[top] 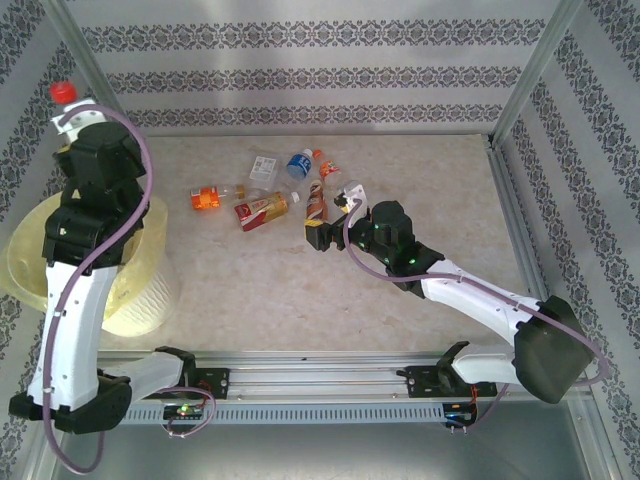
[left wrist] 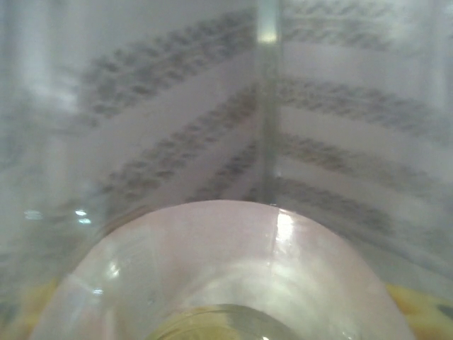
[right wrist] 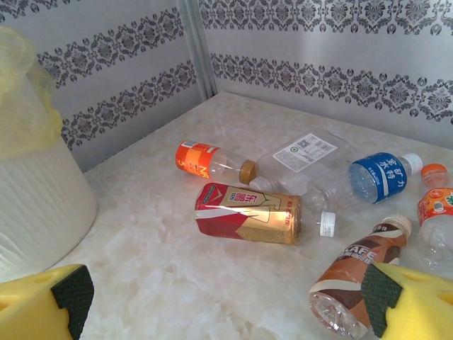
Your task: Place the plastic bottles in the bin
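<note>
My left gripper (top: 78,125) is raised above the bin (top: 25,262), a white bucket with a yellow liner, and is shut on a clear plastic bottle with a red cap (top: 63,92). That bottle's clear body (left wrist: 226,276) sits right against the left wrist camera. Several plastic bottles lie on the table: orange-labelled (right wrist: 202,160), red-and-gold (right wrist: 248,214), white-labelled (right wrist: 301,157), blue-labelled (right wrist: 379,177), another orange one (right wrist: 437,205) and brown (right wrist: 357,273). My right gripper (right wrist: 225,301) stands open well above the table, its right pad (right wrist: 375,301) beside the brown bottle in its camera view.
The bin's ribbed wall (right wrist: 35,198) stands left of the right gripper. Patterned walls and metal posts (top: 520,90) enclose the table. Bare marble (top: 300,290) lies between the bottle cluster and the arm bases.
</note>
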`<state>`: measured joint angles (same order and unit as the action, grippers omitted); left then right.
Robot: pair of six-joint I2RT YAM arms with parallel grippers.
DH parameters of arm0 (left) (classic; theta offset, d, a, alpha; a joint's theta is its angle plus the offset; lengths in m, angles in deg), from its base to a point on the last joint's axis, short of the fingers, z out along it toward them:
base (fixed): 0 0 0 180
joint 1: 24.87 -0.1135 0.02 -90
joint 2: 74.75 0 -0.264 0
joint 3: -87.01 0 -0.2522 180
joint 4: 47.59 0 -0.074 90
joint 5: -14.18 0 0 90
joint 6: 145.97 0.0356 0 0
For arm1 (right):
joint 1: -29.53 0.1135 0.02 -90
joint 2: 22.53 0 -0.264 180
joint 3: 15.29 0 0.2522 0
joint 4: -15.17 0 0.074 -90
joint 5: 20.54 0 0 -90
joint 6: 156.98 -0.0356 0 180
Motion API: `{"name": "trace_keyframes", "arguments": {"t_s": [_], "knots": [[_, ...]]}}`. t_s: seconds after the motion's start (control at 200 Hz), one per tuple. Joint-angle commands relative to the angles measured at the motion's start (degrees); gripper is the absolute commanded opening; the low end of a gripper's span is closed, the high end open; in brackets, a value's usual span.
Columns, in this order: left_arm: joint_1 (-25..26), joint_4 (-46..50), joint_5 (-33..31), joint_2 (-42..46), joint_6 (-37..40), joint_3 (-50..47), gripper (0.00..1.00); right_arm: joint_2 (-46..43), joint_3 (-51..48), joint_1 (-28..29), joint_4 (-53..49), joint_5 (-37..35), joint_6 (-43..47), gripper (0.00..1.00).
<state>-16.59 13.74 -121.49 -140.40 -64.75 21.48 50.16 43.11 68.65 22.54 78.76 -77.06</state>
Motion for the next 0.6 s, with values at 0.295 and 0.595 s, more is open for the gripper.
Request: {"name": "trace_keyframes", "arguments": {"t_s": [0.295,0.595], "knots": [[-18.7,12.9,17.7,-0.2,-8.4,-2.9,0.63,-0.3,2.0,-0.7,0.9,0.5,0.0,0.98],[-26.5,14.1,28.9,-0.4,-11.4,-10.3,0.69,0.9,2.8,-0.7,0.6,1.2,-0.3,0.98]]}}
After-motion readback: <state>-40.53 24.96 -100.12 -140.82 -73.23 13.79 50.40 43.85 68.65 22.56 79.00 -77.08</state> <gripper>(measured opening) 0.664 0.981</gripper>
